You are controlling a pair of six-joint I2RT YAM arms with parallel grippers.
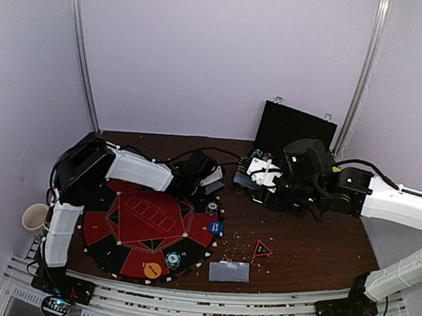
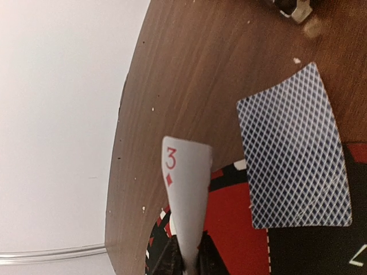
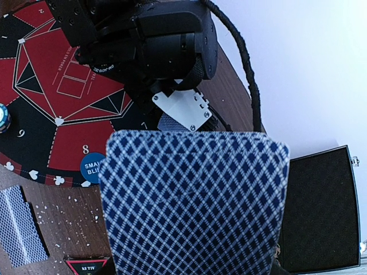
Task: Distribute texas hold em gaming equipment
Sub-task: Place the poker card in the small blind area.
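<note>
My left gripper (image 1: pixel 210 182) reaches over the far right edge of the red-and-black poker mat (image 1: pixel 146 222). In the left wrist view it (image 2: pixel 188 259) is shut on a three-of-diamonds card (image 2: pixel 186 189), held edge-on above the mat. A face-down blue-backed card (image 2: pixel 293 150) lies across the mat's edge. My right gripper (image 1: pixel 257 178) holds a stack of blue-backed cards (image 3: pixel 195 200), which hide its fingers. A blue disc (image 1: pixel 215 227), an orange disc (image 1: pixel 152 270) and striped chips (image 1: pixel 173 258) lie on the mat. A face-down deck (image 1: pixel 228 271) lies on the table.
An open black case (image 1: pixel 294 132) stands at the back right, behind the right gripper. A red triangle marker (image 1: pixel 263 249) lies right of the mat. A pale cup (image 1: pixel 35 219) sits at the left edge. Small crumbs dot the brown table (image 1: pixel 314 248).
</note>
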